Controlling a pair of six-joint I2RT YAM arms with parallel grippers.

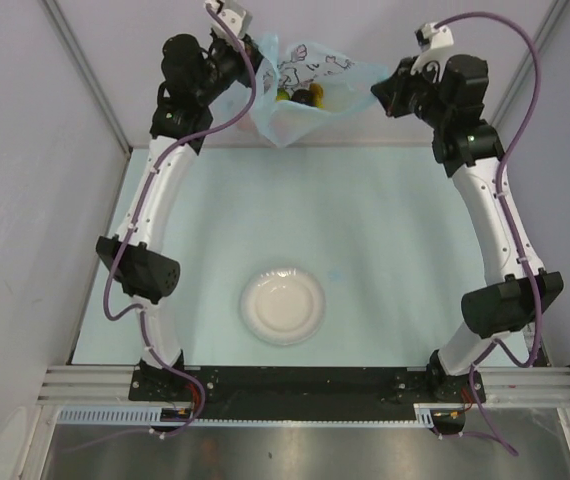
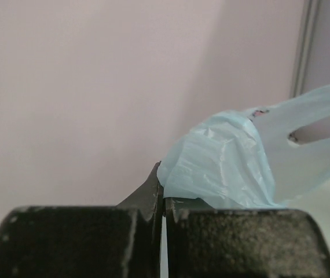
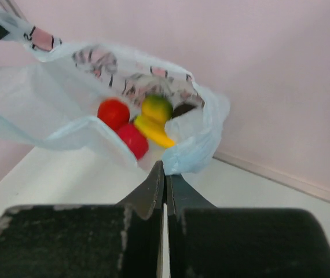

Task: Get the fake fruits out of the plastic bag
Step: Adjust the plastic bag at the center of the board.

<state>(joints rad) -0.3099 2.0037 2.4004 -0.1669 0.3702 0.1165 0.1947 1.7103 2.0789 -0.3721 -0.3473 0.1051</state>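
Top centre of the overhead view: the left gripper and right gripper, each clamped on an edge of the plastic bag, hold it up with the fake fruits inside. Emptying it likely calls for tipping its mouth down over the table.

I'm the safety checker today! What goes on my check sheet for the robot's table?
Surface: pale blue table, smooth and flat.
Job's things: plastic bag held open at the far edge between both tools. The fruits are inside it: two red, a yellow banana, a greenish one, a dark one.
Clutter: white plate, bare, nearer the arm bases.
Grippers: left tool shut on one edge of the bag; right tool shut on the other edge.
Cables: purple cables run along both arms.
Surroundings: plain pale walls; nothing else seen.
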